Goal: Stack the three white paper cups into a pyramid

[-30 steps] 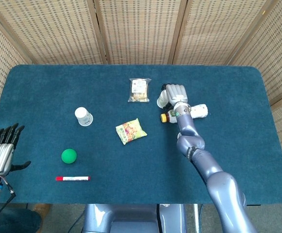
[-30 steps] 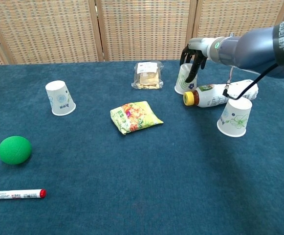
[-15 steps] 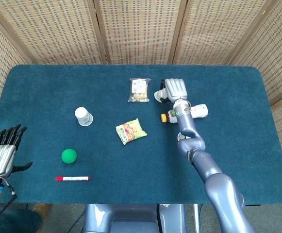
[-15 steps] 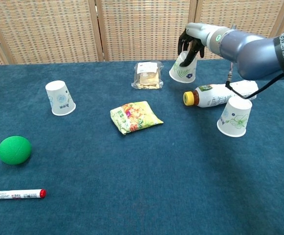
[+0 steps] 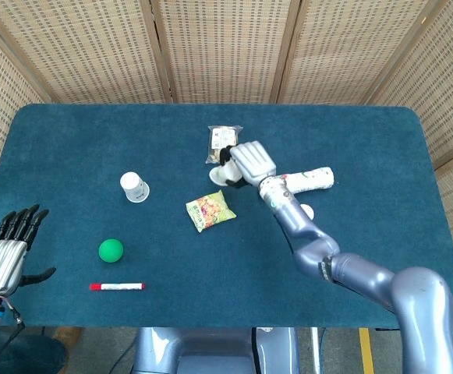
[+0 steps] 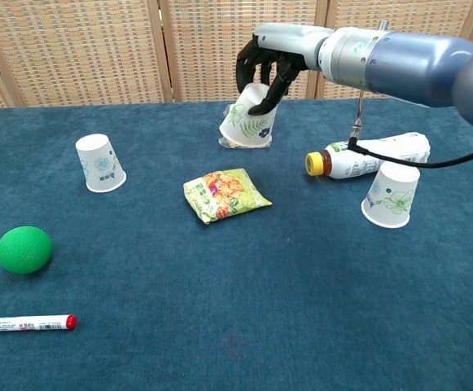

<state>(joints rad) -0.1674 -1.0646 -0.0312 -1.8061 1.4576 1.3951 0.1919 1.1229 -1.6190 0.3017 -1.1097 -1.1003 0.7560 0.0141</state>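
Three white paper cups with a print, all upside down. My right hand grips one cup from above and holds it tilted in the air in front of the cracker packet; in the head view this hand and cup are near the table's middle. A second cup stands at the left. The third cup stands at the right, just in front of the bottle, and is in plain sight in the chest view. My left hand hangs open over the table's left front corner.
A bottle with a yellow cap lies on its side at the right. A snack bag lies mid-table and a cracker packet behind it. A green ball and a red-capped marker lie front left.
My right hand has lifted the cup from beside the bottle and carried it left, to in front of the cracker packet. The left hand has barely shifted.
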